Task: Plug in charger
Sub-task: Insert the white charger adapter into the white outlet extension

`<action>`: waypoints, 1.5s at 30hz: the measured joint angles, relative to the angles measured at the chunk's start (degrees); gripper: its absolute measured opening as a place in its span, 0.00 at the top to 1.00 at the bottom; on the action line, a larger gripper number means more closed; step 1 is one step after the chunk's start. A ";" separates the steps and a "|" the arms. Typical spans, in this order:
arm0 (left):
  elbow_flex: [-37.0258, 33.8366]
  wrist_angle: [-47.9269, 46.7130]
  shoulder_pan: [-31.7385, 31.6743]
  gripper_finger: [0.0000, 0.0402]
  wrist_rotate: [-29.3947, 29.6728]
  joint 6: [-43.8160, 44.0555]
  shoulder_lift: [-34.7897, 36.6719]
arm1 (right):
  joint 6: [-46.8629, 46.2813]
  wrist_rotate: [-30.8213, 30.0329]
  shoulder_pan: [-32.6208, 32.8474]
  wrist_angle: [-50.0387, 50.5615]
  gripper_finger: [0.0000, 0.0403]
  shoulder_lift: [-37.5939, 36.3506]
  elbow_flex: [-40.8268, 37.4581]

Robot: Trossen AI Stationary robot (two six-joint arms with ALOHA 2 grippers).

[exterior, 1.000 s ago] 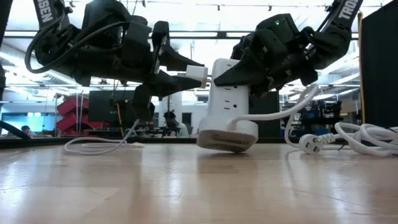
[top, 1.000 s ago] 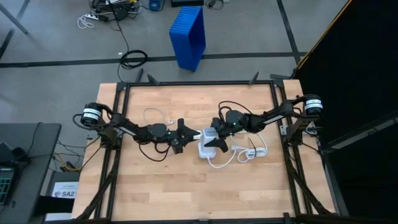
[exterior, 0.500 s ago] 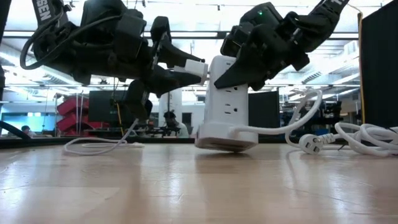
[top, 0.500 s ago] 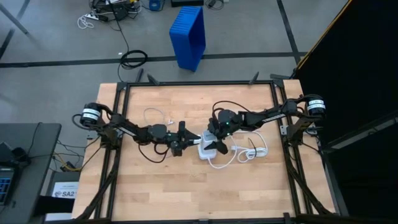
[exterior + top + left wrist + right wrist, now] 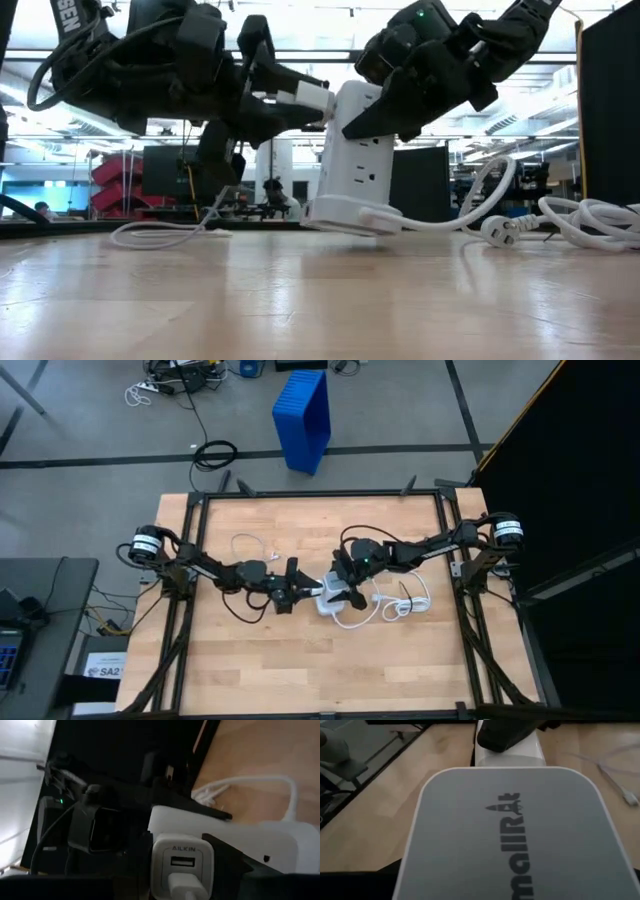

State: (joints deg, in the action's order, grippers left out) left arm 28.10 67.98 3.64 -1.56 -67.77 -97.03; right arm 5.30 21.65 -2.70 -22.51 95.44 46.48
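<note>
Left tool (image 5: pixel 300 95) clamps USB charger (image 5: pixel 312 97), prongs seemingly at power tower (image 5: pixel 350 165) face. Right tool (image 5: pixel 385 100) grips tower top, tower tilted just off bench (image 5: pixel 300 300). Tip: brace tower, push straight in.

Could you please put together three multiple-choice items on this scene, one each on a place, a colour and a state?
1. Where is the outlet tower?
A. near the table's middle
B. on the floor
C. in the blue bin

2. What colour is the small USB charger in the left tool?
A. black
B. white
C. red

3. How is the outlet tower positioned?
A. flat on its base
B. lying on its side
C. tipped, with the right tool shut on its top

Answers: 1 A, the high view shows it held over the wooden table between the arms. 2 B, the left wrist view shows a white body. 3 C, the low view shows it leaning.
</note>
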 joint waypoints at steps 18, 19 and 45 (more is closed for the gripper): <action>-0.05 1.15 -0.23 0.57 2.20 6.54 -0.14 | 0.85 -2.01 -1.30 0.05 0.35 0.02 0.11; 0.03 1.41 -0.34 0.53 3.55 7.14 -0.15 | 0.84 -2.94 -1.48 -0.11 0.35 0.02 0.35; -0.84 3.02 0.26 0.43 17.79 12.36 2.00 | 2.73 -18.25 -2.19 6.71 0.35 -0.24 0.52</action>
State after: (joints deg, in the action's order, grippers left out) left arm 27.26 71.00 3.90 16.22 -55.40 -95.03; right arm 8.03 3.40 -4.89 -15.80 95.20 47.00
